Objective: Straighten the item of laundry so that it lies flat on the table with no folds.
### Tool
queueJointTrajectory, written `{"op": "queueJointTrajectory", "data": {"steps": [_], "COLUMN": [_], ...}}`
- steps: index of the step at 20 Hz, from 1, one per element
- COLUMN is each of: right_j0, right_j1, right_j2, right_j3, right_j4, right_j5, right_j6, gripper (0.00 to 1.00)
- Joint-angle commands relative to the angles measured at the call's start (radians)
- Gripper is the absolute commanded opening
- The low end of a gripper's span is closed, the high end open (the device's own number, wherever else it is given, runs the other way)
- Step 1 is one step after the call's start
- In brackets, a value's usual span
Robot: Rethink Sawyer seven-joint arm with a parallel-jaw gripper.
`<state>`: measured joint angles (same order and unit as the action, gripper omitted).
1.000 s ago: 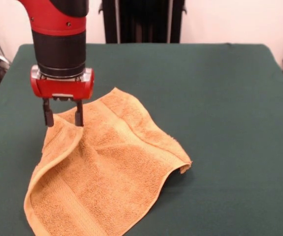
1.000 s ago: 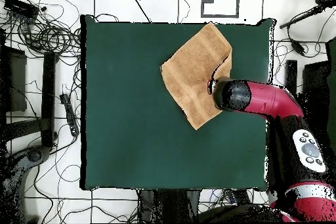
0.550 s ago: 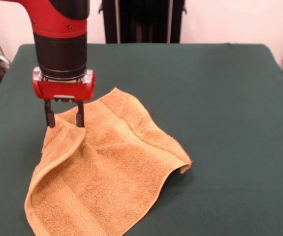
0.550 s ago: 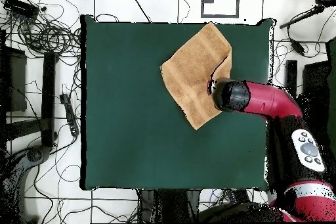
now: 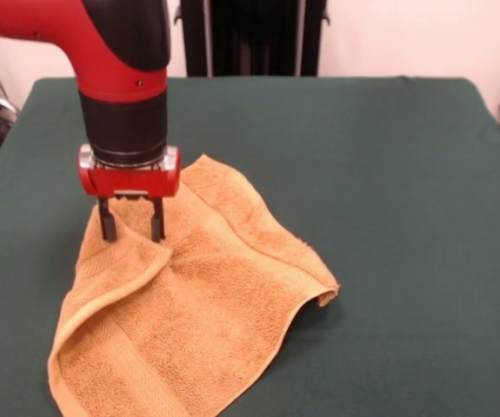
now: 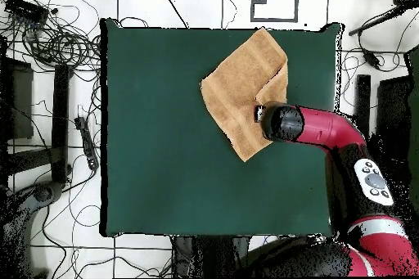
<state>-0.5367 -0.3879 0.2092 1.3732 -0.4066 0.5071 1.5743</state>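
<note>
The hand [image 5: 131, 229] points straight down, its fingers [image 5: 108, 224] apart astride a raised fold of the towel [image 5: 197, 304], which spreads rumpled on the green worktop [image 5: 389, 191] mostly below and beside the hand.

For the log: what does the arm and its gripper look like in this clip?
The arm has glossy red shells with black sections; its last link is a black cylinder. Below that sits a rounded red wrist block with a silvery plate, and the gripper has two short, straight black fingers. From overhead, the arm's lower part carries a pale oval panel with dark buttons. No loose cables show on it.
</note>
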Motion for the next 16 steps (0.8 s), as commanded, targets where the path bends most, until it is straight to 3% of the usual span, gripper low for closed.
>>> {"op": "queueJointTrajectory", "data": {"steps": [1,16], "right_j0": [0.013,0.023], "right_j1": [0.102,0.104], "right_j2": [0.046,0.047], "right_j3": [0.022,0.020], "right_j4": [-0.078,-0.096], "right_j5": [-0.067,-0.078], "right_j6": [-0.016,-0.014], "gripper": [1.00,1.00]}}
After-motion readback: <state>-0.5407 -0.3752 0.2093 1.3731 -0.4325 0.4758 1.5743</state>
